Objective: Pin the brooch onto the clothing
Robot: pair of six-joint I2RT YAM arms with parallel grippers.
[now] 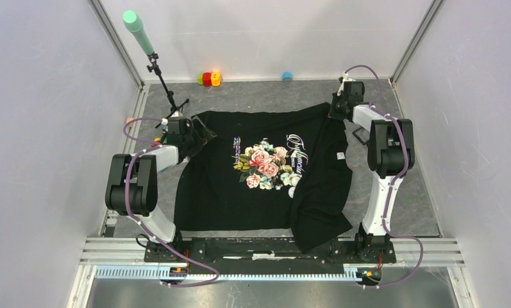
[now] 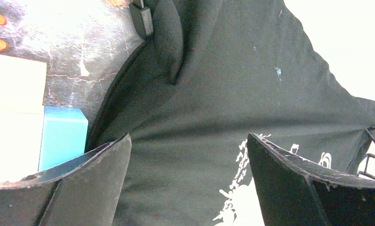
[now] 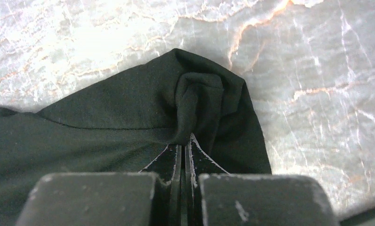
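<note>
The black T-shirt (image 1: 214, 186) lies spread on the table, its rose print (image 1: 268, 165) and white script facing up. Its right side is folded over toward the front. My right gripper (image 1: 342, 106) is at the shirt's far right corner; in the right wrist view it (image 3: 185, 141) is shut on a bunched fold of the black fabric (image 3: 105, 117). My left gripper (image 1: 187, 136) is over the shirt's far left corner; in the left wrist view it (image 2: 189, 141) is wide open just above the cloth (image 2: 213, 84), holding nothing. I cannot make out a brooch in any view.
A tripod stand with a green-tipped pole (image 1: 137, 25) rises at the back left. Small coloured pieces (image 1: 209, 78) and a blue one (image 1: 286, 76) lie by the back wall. A blue block (image 2: 63, 136) sits beside the shirt's edge in the left wrist view.
</note>
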